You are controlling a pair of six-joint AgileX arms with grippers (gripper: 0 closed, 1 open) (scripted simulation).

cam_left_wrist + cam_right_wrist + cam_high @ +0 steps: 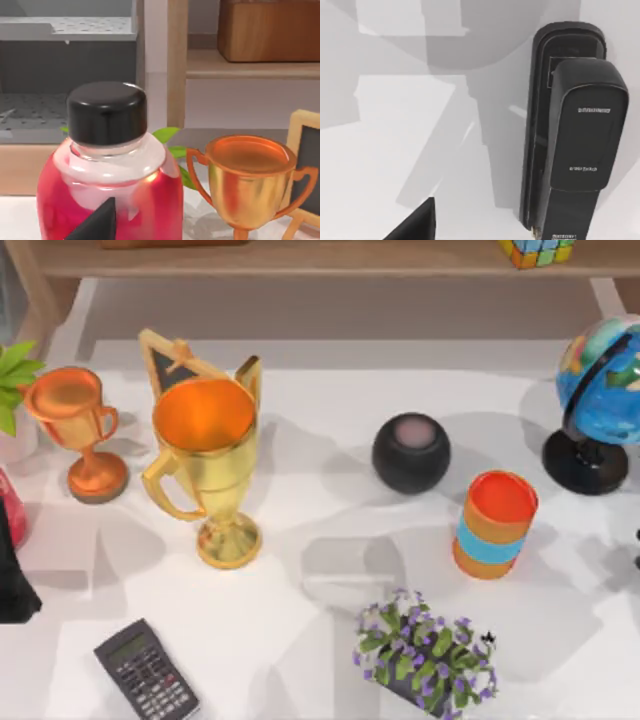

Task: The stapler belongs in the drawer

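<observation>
A black stapler (pixel 570 135) is seen lying flat on the white table (pixel 395 150) directly under the right wrist camera, beside a dark fingertip (pixel 415 225); whether the right fingers are apart cannot be told. From the left wrist, a red bottle (pixel 110 190) with a black cap is seen closest, then a copper trophy (pixel 247 185), and farthest a grey drawer unit (pixel 65 75); the left fingers' state cannot be told either.

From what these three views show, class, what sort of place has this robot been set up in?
Probably a rendered study or office desk: a white table below a wooden shelf, holding a calculator, a globe and two trophies, the larger gold trophy left of the middle. A black stapler lies on the table.
</observation>
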